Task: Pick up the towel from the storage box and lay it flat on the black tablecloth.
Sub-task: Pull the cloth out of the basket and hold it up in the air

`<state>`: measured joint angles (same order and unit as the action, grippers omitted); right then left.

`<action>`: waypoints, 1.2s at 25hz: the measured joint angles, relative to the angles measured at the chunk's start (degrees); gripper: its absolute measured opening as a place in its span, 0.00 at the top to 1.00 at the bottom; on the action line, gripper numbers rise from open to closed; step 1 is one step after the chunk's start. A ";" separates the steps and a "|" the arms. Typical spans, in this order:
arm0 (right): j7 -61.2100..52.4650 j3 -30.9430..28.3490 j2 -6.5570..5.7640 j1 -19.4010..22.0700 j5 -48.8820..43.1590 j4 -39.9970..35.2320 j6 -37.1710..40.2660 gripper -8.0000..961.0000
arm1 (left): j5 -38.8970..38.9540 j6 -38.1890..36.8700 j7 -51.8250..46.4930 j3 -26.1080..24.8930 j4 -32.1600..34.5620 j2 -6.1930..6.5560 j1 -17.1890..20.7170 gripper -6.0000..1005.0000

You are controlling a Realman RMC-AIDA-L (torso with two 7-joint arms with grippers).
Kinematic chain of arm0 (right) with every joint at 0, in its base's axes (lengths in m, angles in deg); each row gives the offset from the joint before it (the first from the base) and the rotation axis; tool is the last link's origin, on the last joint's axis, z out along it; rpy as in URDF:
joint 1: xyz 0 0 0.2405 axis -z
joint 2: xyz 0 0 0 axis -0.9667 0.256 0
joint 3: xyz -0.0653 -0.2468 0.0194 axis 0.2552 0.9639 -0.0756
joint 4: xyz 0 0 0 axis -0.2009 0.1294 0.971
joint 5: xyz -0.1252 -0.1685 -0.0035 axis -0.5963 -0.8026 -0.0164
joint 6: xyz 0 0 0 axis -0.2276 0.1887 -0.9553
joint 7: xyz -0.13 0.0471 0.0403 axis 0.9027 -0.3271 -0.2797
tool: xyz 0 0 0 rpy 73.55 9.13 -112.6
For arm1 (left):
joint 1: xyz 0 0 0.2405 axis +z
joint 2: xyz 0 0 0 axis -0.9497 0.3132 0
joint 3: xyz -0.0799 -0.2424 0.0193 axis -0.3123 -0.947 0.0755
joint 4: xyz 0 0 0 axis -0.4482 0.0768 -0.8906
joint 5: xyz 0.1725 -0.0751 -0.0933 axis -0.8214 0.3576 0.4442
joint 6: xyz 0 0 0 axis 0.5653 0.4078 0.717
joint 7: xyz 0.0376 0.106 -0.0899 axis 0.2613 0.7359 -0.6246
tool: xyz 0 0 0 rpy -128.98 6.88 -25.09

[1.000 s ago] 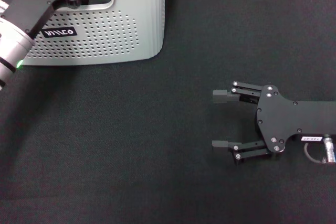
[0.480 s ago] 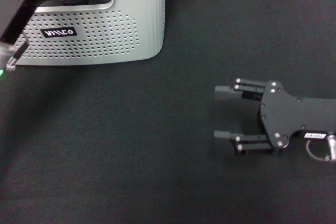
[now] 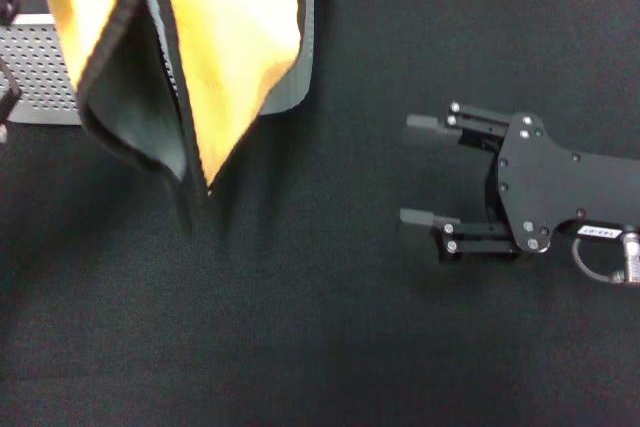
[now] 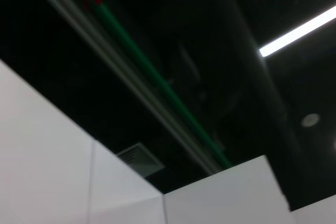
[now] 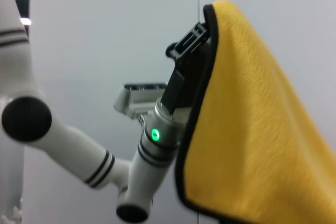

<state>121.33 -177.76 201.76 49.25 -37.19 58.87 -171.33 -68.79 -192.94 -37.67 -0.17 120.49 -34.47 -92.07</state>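
One towel (image 3: 215, 57) hangs in the air at the left of the head view, folded lengthwise so that its yellow-orange face shows on the right and a grey face on the left, with black stitched edging running down the folds to a point above the black tablecloth (image 3: 300, 327). Behind it, the storage box (image 3: 35, 77) shows only as a strip of light grey perforated wall at the far left and a sliver of rounded corner by the towel's right edge. The right wrist view shows the left gripper (image 5: 191, 51) raised, with the towel draped over it and hanging down beside the arm; its fingers are clenched on the cloth. To the right in the head view, well apart from the towel, the right gripper (image 3: 420, 172) hovers well above the tablecloth, its fingers spread apart and holding nothing.
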 joint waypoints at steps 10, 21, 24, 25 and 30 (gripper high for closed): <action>4.80 11.14 0.10 -0.42 14.74 -0.14 1.36 0.19 | 3.44 0.27 12.95 12.62 -6.69 -0.54 -0.30 0.99; 11.17 25.21 0.09 -1.66 32.40 -0.18 8.48 0.19 | 14.89 5.39 23.62 29.66 -6.30 -0.58 -1.46 0.99; 13.88 29.06 0.10 -2.04 36.72 -0.18 12.30 0.19 | 17.26 5.92 24.68 32.55 -6.28 -0.52 -2.14 0.99; 14.21 29.47 0.08 -2.10 37.33 -0.18 13.11 0.19 | 17.31 5.91 24.72 32.62 -6.26 -0.52 -2.14 0.99; 14.79 29.69 0.09 -1.07 38.19 -0.80 15.62 0.20 | 17.82 5.64 24.87 33.00 -5.31 -0.50 -1.40 0.99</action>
<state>136.11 -148.07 201.85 48.18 1.00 58.07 -155.71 -50.97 -187.30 -12.80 32.83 115.18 -34.97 -93.47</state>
